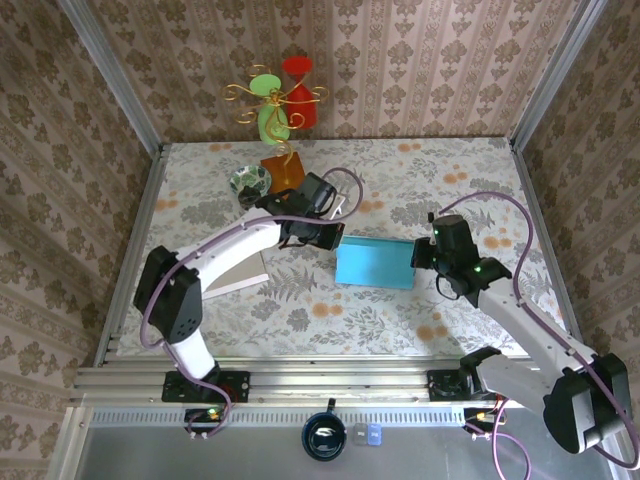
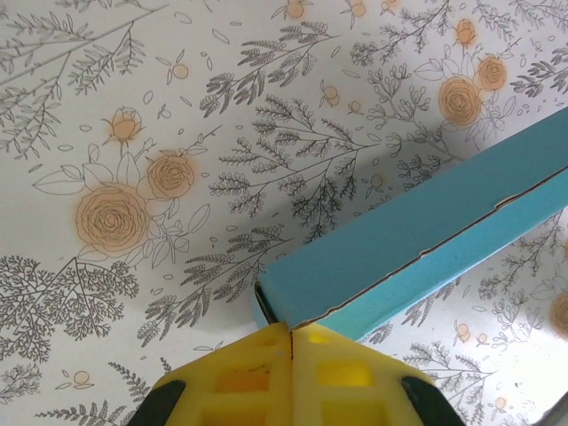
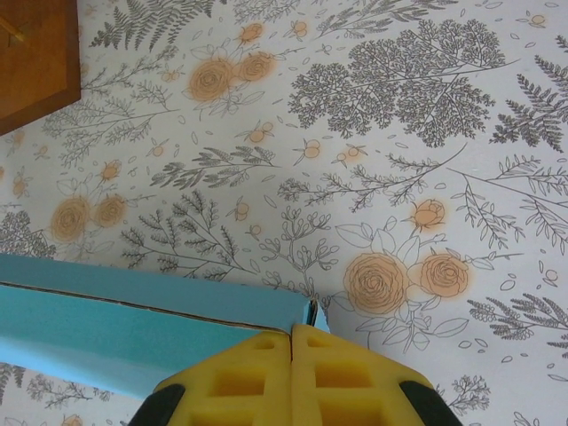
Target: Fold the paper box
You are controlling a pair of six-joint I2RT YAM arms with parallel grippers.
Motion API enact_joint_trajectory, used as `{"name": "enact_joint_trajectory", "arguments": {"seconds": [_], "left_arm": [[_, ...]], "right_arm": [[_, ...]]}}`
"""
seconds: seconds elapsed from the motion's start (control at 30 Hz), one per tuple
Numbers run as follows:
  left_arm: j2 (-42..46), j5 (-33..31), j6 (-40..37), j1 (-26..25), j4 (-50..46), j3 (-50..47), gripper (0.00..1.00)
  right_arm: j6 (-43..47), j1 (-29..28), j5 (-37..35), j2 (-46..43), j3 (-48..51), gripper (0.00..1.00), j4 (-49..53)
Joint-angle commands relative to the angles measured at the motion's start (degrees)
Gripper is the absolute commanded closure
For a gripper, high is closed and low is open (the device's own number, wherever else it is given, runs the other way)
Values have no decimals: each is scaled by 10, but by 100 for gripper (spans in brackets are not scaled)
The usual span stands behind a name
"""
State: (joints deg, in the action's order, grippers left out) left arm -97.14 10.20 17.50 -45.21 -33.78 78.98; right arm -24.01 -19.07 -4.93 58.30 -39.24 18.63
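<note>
The blue paper box (image 1: 375, 263) is held up over the middle of the floral table, folded shut with a seam running along its top. My left gripper (image 1: 336, 240) is shut, and its tips meet the box's left end. In the left wrist view the yellow fingertips (image 2: 266, 342) touch the corner of the box (image 2: 417, 240), where the flap edge ends. My right gripper (image 1: 421, 256) is shut at the box's right end. Its yellow fingertips (image 3: 266, 346) pinch the corner of the box (image 3: 133, 324). Each pair of fingers pinches an end of the box.
An orange-brown block (image 1: 282, 170) carrying a gold wire ornament with green and red shapes stands at the back, beside a glass bowl (image 1: 250, 181). A white sheet (image 1: 240, 276) lies under the left arm. A dark cup (image 1: 324, 437) sits below the table's front rail.
</note>
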Motion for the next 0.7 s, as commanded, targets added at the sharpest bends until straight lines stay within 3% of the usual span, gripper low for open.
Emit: {"name": "enact_joint_trajectory", "arguments": {"seconds": [0.0, 0.13, 0.27, 0.47, 0.67], "left_arm": [[35, -39, -15, -23, 40, -36, 100], [62, -87, -6, -45, 85, -81, 100], [77, -111, -1, -57, 108, -108, 100], [81, -126, 2, -70, 123, -122, 100], [88, -147, 4, -87, 124, -129, 100]], "right_arm": [[-25, -7, 6, -23, -2, 91, 34], [-119, -6, 11, -52, -17, 67, 85], [-288, -6, 39, -106, -10, 43, 103], [-502, -3, 54, -157, -2, 30, 104], [-675, 0, 84, -163, 50, 29, 58]]}}
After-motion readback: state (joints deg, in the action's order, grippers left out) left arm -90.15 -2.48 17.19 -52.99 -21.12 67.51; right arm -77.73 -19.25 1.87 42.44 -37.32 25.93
